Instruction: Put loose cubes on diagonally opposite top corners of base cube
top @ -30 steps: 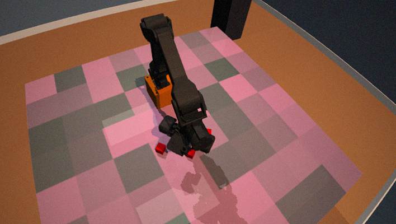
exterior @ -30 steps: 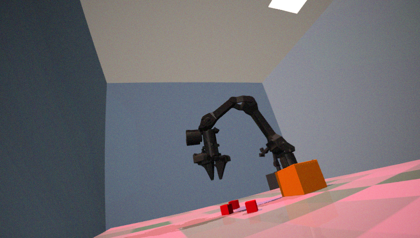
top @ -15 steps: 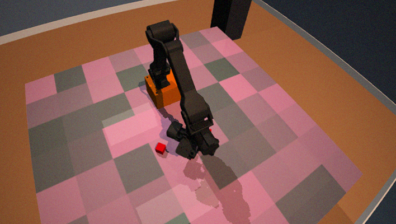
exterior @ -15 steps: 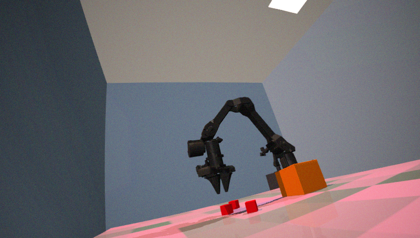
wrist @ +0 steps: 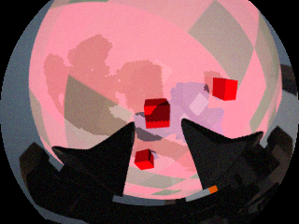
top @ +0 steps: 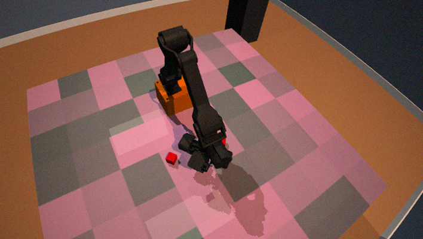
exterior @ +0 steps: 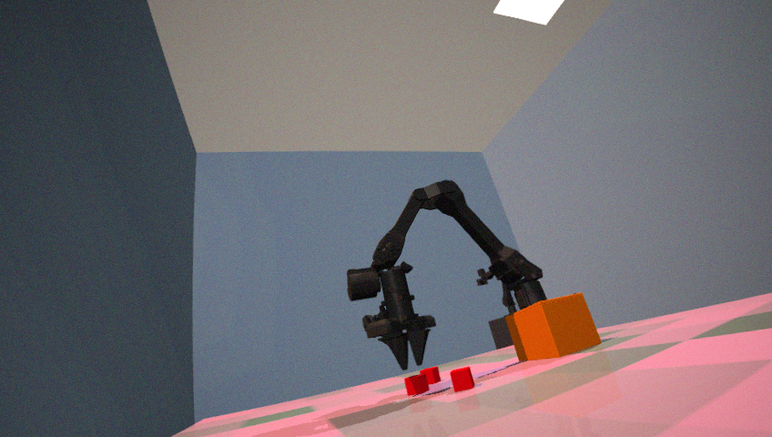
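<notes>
Pincer (exterior: 410,351) held part-open, nothing gripped, just above small red cubes.
Three red cubes seen on pink/grey checked bench (top: 150,178): one (wrist: 157,112) betw. pincer tips in wrist view, one (wrist: 144,160) nearer, one (wrist: 224,89) off to right; none stacked.

Pincer (exterior: 410,354) open, pointing downward

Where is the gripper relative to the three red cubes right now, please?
In the exterior view the gripper hangs open just above the red cubes, over the front-left cube; the wrist view frames one cube between its fingertips.
</notes>
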